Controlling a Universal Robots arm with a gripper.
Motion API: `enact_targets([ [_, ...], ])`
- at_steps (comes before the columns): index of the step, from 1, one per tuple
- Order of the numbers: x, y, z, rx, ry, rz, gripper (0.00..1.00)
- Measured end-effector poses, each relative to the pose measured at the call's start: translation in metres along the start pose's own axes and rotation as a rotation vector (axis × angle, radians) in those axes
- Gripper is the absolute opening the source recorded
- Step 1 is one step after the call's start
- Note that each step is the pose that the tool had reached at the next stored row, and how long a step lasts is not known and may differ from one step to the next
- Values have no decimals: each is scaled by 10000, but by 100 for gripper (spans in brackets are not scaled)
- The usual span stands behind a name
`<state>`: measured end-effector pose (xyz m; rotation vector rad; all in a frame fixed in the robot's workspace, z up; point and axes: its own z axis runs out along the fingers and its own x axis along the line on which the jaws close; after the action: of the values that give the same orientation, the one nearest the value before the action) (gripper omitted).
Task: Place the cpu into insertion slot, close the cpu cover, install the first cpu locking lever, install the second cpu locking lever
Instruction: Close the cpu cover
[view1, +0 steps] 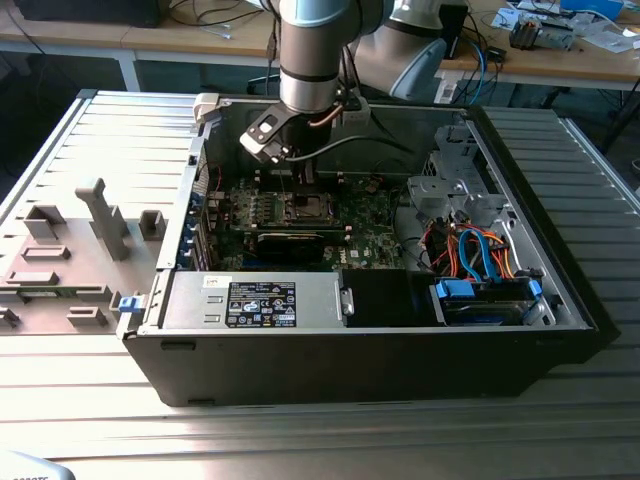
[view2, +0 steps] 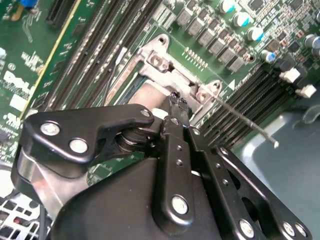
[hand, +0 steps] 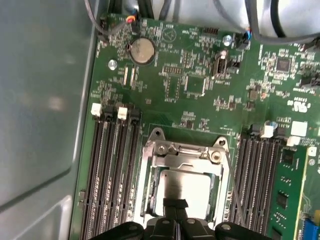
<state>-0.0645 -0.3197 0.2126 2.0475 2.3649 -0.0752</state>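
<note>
**Gripper poised over the seated chip**

We see the black linked-finger gripper (hand: 175, 204) with its fingertips (view2: 177, 103) pressed together and holding nothing, hanging just above the small square cpu (hand: 184, 187) with its silvery metal top. That cpu lies flat inside the insertion slot (hand: 150, 192), the square socket with a shiny metal rim set in the green circuit board (hand: 200, 85). The thin silvery cpu cover (hand: 182, 152) shows as a metal frame with its hinge end beyond the chip; we cannot tell whether it lies fully down. A thin wire locking lever (view2: 247, 122) sticks out free beside the socket, slanting over the long black memory slots (hand: 107, 170). In the exterior view the arm reaches down into the open dark computer case (view1: 330, 365), which rests on a ribbed metal table (view1: 90, 420).
</note>
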Motion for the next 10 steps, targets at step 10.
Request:
enact_targets([
  [10,-26,104,-237,5,48,-2,11],
])
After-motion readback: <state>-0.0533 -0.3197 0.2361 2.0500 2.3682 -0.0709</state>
